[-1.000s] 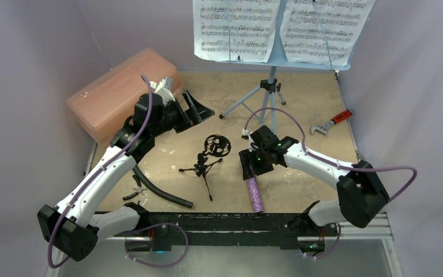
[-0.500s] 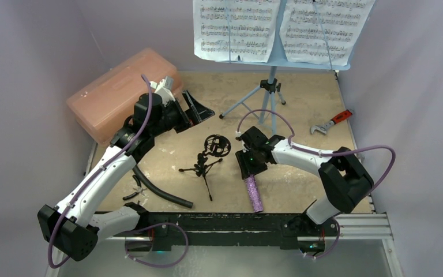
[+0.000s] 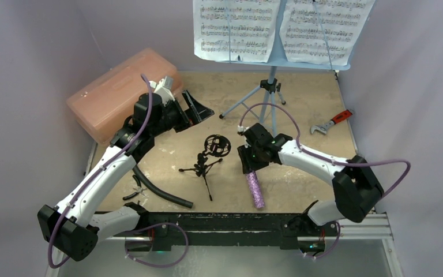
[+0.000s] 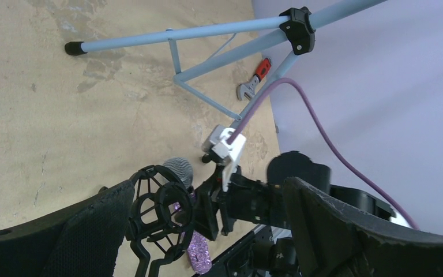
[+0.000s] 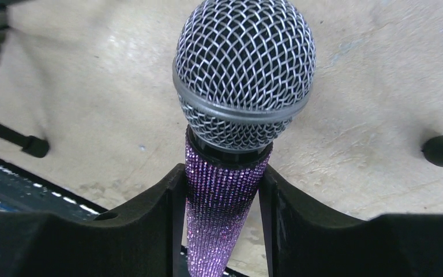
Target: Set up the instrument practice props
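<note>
Jaws of the right gripper (image 5: 220, 193) closed on the glittery purple microphone (image 5: 242, 75)
Pads (image 5: 164, 222) press both sides of its handle; it is held up off the surface (image 3: 300, 98). The left gripper (image 3: 196, 109) jaws gape wide, empty.

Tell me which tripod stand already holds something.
The light blue music stand: sheet-music pages sit on it, while the small black mic stand has an empty ring.

1. No words, brand names or numbers can be read anywhere in the three views.
2. The only printed marks are staves of music notation on the two white paper sheet-music pages (image 3: 236, 29), which rest on the light blue perforated metal music stand (image 3: 277, 62); the notes are too small to make out.
</note>
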You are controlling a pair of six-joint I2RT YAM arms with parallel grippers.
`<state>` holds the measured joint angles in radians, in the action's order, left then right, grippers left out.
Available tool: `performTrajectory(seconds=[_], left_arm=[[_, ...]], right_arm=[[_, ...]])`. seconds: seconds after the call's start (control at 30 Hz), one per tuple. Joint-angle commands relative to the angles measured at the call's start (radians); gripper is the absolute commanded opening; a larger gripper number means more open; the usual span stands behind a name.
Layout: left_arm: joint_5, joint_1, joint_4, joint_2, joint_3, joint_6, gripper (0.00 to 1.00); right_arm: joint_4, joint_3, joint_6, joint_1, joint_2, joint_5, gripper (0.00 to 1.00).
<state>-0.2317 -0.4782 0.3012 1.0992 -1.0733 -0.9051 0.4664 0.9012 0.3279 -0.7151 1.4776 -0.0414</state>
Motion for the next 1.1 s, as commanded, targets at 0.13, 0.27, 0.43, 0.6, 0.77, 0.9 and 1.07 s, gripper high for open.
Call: performTrajectory(seconds=[0.13,0.27,0.43,0.6,0.77,0.9,1.07], left_arm=[[0.048,0.007,-0.046,-0.047,0.002,0.047,0.99],[0.069,0.007,-0.067,-0.073,0.017,0.072,0.99],[0.091,0.006,-0.114,-0.12,0.041,0.094,0.99],[0.115,0.007,-0.154,-0.17,0.065,0.122,0.99],[0.094,0.007,-0.206,-0.198,0.082,0.153,0.99],[0.045,0.007,-0.271,-0.213,0.098,0.196,0.99],[-0.03,0.007,-0.283,-0.202,0.077,0.26,0.99]], right_arm=[[0.063,0.083,0.017,-0.004,-0.19,0.038,0.23],[0.068,0.107,0.041,-0.005,-0.284,0.038,0.19],[0.055,0.152,0.069,-0.005,-0.394,0.07,0.16],[0.032,0.198,0.115,-0.005,-0.494,0.074,0.13],[-0.039,0.225,0.145,-0.005,-0.563,0.062,0.12],[-0.131,0.214,0.19,-0.004,-0.611,0.098,0.1],[-0.247,0.209,0.207,-0.004,-0.642,0.114,0.08]])
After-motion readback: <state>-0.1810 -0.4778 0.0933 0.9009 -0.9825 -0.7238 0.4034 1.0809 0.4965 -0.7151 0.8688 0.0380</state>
